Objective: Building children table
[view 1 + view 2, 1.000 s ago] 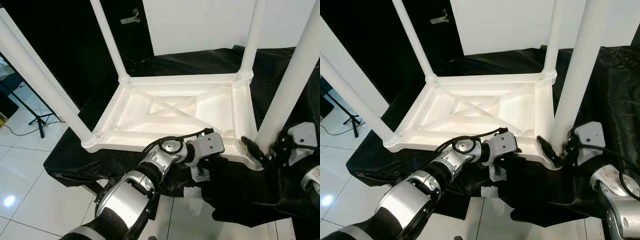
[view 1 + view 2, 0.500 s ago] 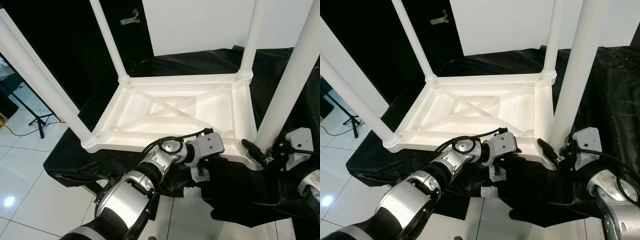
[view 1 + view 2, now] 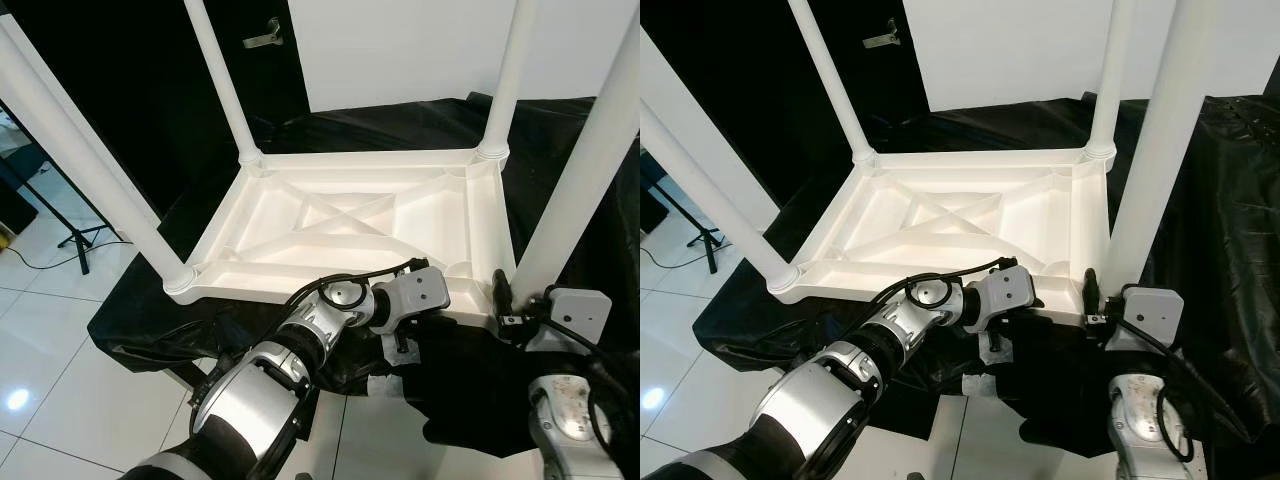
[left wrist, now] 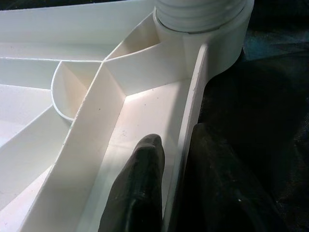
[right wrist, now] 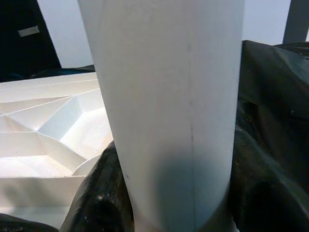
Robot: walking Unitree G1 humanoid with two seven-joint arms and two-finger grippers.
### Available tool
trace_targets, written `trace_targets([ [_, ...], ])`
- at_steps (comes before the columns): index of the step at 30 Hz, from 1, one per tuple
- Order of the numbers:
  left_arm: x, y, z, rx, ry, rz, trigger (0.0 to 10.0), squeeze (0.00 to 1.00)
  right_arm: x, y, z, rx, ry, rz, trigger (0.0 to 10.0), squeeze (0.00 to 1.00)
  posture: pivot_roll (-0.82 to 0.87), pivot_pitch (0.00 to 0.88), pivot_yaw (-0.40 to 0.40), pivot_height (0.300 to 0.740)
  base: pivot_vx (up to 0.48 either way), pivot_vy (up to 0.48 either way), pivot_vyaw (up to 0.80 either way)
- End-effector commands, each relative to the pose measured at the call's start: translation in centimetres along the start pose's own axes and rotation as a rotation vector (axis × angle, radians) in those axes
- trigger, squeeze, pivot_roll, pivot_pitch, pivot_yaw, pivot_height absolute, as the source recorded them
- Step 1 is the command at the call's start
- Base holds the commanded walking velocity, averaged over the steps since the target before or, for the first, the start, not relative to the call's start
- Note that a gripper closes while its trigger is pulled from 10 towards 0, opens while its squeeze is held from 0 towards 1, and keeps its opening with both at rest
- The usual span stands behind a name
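The white table top (image 3: 350, 225) lay upside down on a black cloth (image 3: 560, 130), in the middle of the view, with four white legs pointing up. The left gripper (image 4: 166, 188) pinched the near rim (image 3: 330, 290) at about 5 o'clock, one finger inside and one outside. The right gripper (image 5: 164, 198) hugged the near right leg (image 3: 575, 190) at about 4 o'clock, a finger on each side, probably touching it.
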State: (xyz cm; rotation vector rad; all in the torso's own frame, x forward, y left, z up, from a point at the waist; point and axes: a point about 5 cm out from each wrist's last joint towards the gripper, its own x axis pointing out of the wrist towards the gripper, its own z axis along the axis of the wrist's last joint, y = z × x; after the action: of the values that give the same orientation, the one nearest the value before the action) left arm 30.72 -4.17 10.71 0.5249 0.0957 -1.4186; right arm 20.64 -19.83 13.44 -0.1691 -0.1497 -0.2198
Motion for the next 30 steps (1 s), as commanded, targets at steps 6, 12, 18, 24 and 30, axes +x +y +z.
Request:
trace_targets([
  [6,0.5,-1.3,-2.0,-0.078,0.068,0.05,10.0,0.0,-0.8,-0.4,-1.7,-0.066,0.081,-0.017,10.0,0.0,-0.05,0.0,0.118,0.74,0.0,0.0,0.0],
  [12,0.6,-1.2,-1.6,-0.072,0.062,0.05,10.0,0.0,0.2,0.0,-1.6,-0.065,0.054,0.111,10.0,0.53,-0.06,0.0,0.122,0.74,0.0,0.0,0.0],
  [18,0.6,-1.3,-1.9,-0.077,0.063,0.049,10.0,0.0,2.2,-2.1,-1.1,-0.059,0.052,0.25,10.0,0.0,-0.06,0.0,0.117,0.74,0.0,0.0,0.0],
  [24,0.6,-1.4,-1.9,-0.082,0.062,0.049,10.0,0.0,2.3,-2.4,-0.8,-0.079,0.055,0.392,10.0,0.0,-0.06,0.0,0.116,0.74,0.0,0.0,0.0],
  [30,0.6,-1.4,-1.9,-0.085,0.06,0.05,10.0,0.0,2.1,-2.6,-0.8,-0.077,0.083,0.513,0.0,0.0,-0.05,0.0,0.113,0.74,0.0,0.0,0.0],
])
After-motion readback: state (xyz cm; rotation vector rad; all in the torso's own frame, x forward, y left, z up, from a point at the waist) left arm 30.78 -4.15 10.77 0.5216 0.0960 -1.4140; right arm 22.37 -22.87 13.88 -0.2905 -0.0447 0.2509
